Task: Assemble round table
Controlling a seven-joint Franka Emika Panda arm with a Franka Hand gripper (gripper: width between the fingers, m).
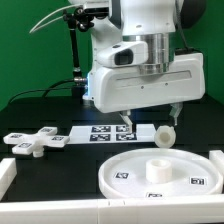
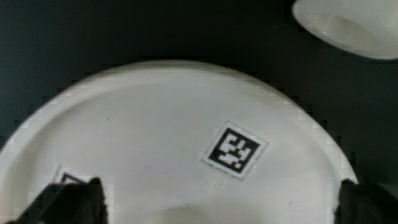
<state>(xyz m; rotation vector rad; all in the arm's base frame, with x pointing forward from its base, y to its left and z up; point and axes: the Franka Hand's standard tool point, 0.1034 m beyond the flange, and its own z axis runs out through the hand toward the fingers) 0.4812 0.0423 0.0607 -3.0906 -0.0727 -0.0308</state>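
The large rimmed round disc (image 1: 160,178) lies flat at the front of the table, on the exterior view's right, with a raised hub in its middle and small tags on it. In the wrist view the disc (image 2: 169,120) fills most of the picture, with two tags on it. The short thick cylinder leg (image 1: 165,133) lies just behind the disc and shows in the wrist view (image 2: 356,25) beyond the rim. The cross-shaped foot piece (image 1: 35,142) lies on the exterior view's left. My gripper (image 1: 150,118) (image 2: 217,208) hangs open and empty over the disc, its fingers wide apart.
The marker board (image 1: 103,133) lies flat behind the disc, between the foot piece and the leg. White border rails stand at the front left (image 1: 6,172) and at the right (image 1: 216,160). A dark stand with cables (image 1: 72,60) is at the back left.
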